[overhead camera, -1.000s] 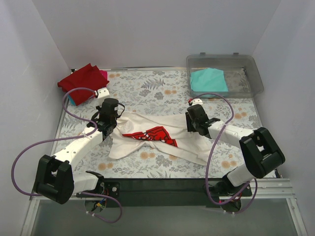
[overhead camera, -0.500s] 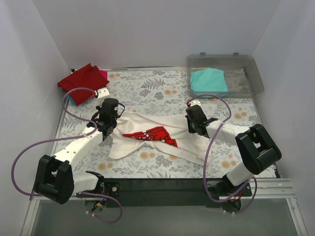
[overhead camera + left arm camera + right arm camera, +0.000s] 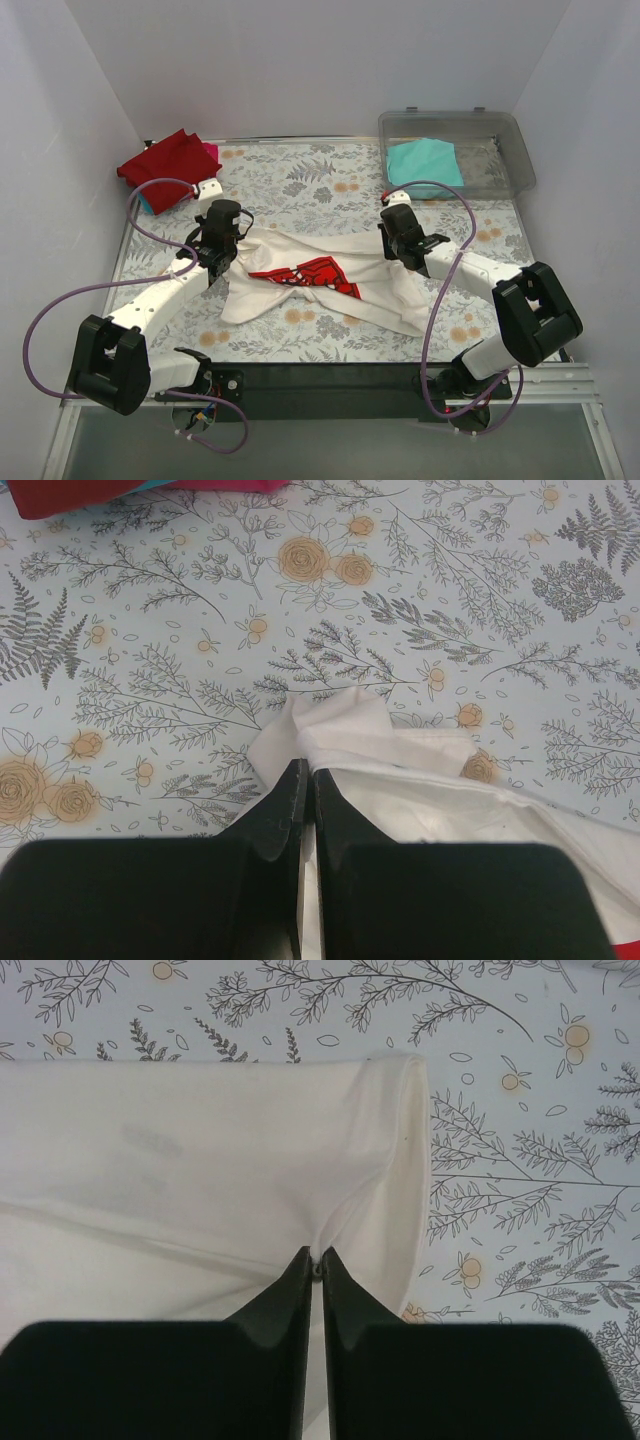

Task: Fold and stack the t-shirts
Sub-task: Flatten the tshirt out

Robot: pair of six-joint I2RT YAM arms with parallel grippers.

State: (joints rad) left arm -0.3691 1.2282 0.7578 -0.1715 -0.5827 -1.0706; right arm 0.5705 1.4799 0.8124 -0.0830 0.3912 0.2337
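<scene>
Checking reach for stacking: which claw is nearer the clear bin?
Right. The right claw pinches the white shirt just short of the bin; the left claw pinches its opposite end.

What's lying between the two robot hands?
The white t-shirt, red print up, stretches from the left gripper to the right gripper; the top view shows it.

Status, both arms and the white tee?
Both shut: left gripper on white t-shirt, left end; right gripper on right end. Shirt crumpled, unfolded. Nothing lying on it.

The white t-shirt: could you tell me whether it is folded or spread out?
Spread out but rumpled: the white t-shirt lies loosely across the table, not squared into a fold.
</scene>
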